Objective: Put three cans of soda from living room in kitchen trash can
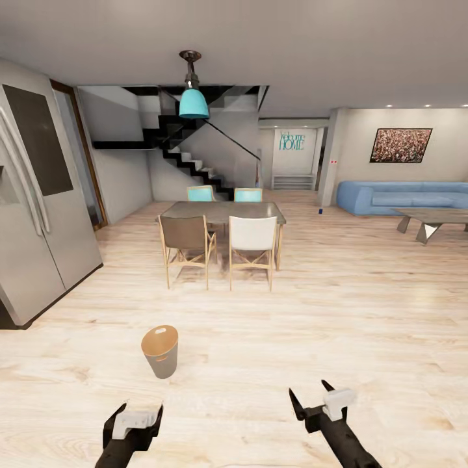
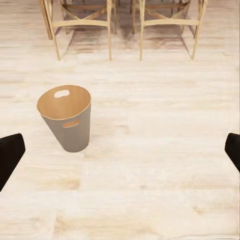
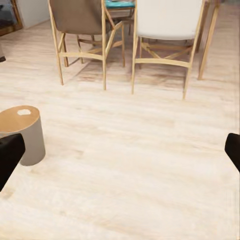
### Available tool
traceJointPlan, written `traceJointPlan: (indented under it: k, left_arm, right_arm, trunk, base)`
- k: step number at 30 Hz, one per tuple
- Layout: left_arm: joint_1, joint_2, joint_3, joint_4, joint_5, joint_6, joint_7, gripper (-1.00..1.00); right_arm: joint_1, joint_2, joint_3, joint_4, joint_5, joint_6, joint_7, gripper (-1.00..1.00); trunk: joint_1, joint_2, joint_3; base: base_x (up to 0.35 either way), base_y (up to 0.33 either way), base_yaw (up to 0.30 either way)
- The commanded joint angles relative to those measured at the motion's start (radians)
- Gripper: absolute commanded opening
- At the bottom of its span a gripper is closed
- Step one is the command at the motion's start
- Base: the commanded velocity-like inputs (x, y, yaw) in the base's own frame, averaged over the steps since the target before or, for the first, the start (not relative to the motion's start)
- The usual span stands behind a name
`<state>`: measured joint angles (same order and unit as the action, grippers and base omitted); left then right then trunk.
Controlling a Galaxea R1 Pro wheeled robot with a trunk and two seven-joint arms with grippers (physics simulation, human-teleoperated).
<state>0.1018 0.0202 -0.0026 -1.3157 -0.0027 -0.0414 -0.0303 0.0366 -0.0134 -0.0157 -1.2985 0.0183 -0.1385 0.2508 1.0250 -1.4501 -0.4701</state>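
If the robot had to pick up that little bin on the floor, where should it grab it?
Probably the rim of the bin, from above: it stands upright and open, the walls taper downward so a side grip could slip, and the handle slot near the top gives a finger purchase. Left gripper is nearest.

text: "HOME" | on: far wall sign (image 1: 291, 142) | upper line: unreadable

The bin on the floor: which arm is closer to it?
Left. The bin stands just ahead of the left gripper; the right gripper is farther to the side. Both are open and empty.
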Motion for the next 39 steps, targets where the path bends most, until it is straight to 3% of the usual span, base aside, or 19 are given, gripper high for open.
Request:
traceJointPlan:
  k: [1,5,6,8,12,22,30,39]
  left_arm:
    - [0.02,0.001,0.001,-0.015,0.0,-0.011,-0.01,1.0]
    - [0.067,0.008,0.005,-0.032,0.0,-0.092,-0.055,1.0]
    - [0.083,0.017,0.007,0.016,0.002,-0.167,-0.075,1.0]
    - [0.09,0.026,0.009,0.077,0.006,-0.232,-0.084,1.0]
    - [0.094,0.034,0.01,0.135,0.006,-0.29,-0.089,1.0]
    - [0.094,0.039,0.01,0.206,0.006,-0.307,-0.091,1.0]
    - [0.082,0.041,0.011,0.278,0.006,-0.302,-0.089,1.0]
    - [0.077,0.041,0.012,0.297,0.007,-0.302,-0.089,1.0]
  right_arm:
    - [0.012,-0.002,-0.008,-0.01,0.0,-0.002,0.001,1.0]
    - [0.066,-0.016,-0.05,-0.028,-0.002,-0.012,0.004,1.0]
    - [0.095,-0.045,-0.086,-0.002,-0.006,-0.034,0.006,1.0]
    - [0.11,-0.071,-0.11,0.048,-0.01,-0.082,0.007,1.0]
    - [0.121,-0.087,-0.116,0.121,-0.005,-0.14,0.007,1.0]
    - [0.122,-0.088,-0.114,0.19,-0.003,-0.159,0.007,1.0]
    - [0.12,-0.087,-0.113,0.21,-0.003,-0.16,0.007,1.0]
    - [0.119,-0.086,-0.096,0.212,-0.004,-0.159,-0.006,1.0]
  trunk:
    - [0.0,0.0,0.0]
    - [0.0,0.0,0.0]
    - [0.0,0.0,0.0]
    - [0.0,0.0,0.0]
    - [0.0,0.0,0.0]
    - [0.0,0.0,0.0]
    - [0.0,0.0,0.0]
    - [0.0,0.0,0.0]
  base:
    - [0.0,0.0,0.0]
    - [0.0,0.0,0.0]
    - [0.0,0.0,0.0]
    - [0.0,0.0,0.0]
    - [0.0,0.0,0.0]
    - [0.08,0.01,0.0]
    - [0.271,0.088,0.0]
    - [0.302,0.113,0.0]
